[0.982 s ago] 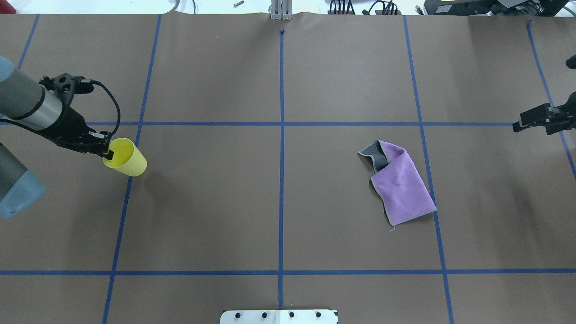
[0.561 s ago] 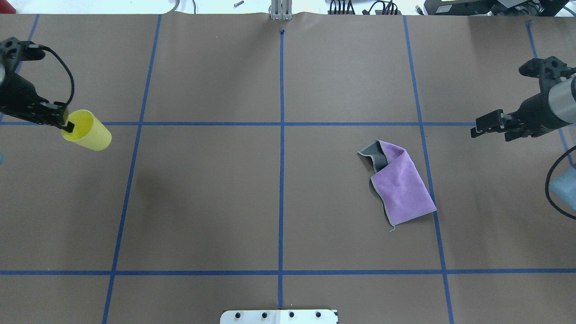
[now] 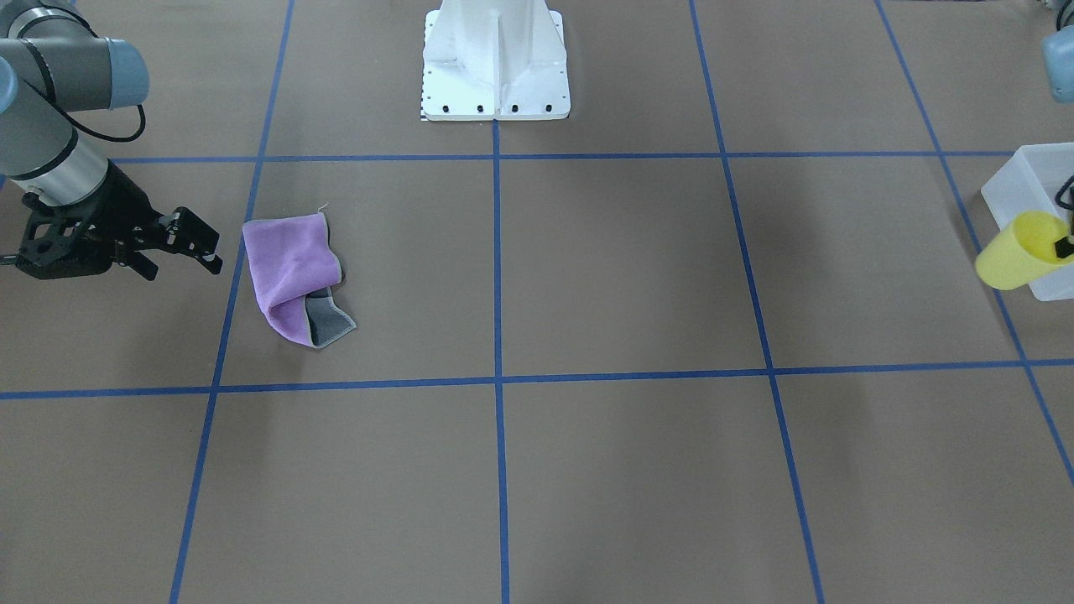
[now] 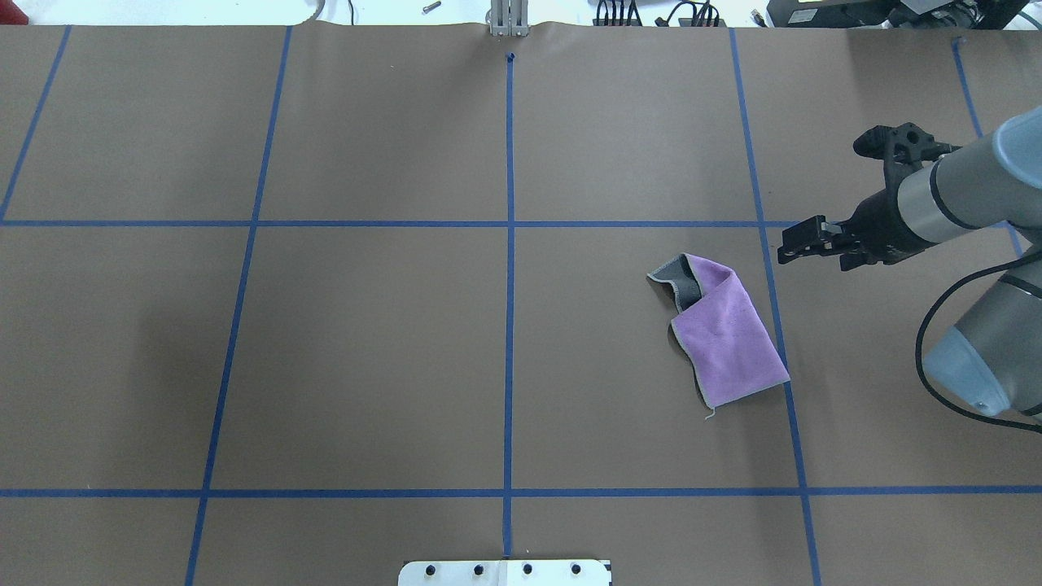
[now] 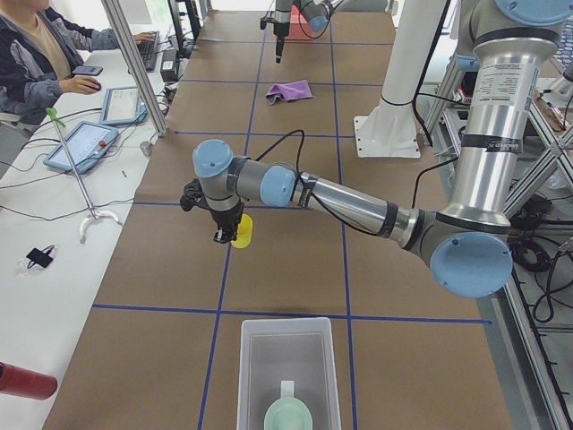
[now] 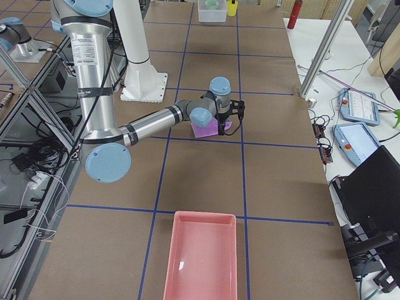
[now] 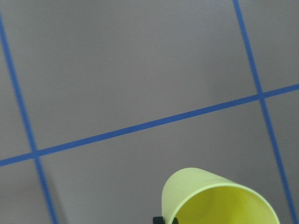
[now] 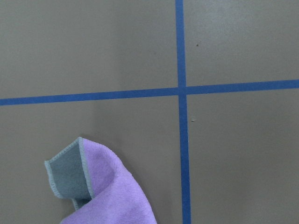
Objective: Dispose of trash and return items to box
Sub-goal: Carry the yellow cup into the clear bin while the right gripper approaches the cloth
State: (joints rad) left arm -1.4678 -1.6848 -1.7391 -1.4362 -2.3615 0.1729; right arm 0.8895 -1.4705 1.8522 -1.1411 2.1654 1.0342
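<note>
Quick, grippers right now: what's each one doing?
Left gripper: closed, holding the yellow cup by its rim.
Right gripper: open, empty, near the purple cloth.

Left gripper (image 5: 226,235), arm stretched out, pinches the yellow cup (image 5: 243,230) by its rim; right gripper (image 4: 794,244) hovers, jaws apart.

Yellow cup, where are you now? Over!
Left end effector shut on yellow cup, short of box. Right end effector open near purple cloth. Bowl sits in box.
</note>
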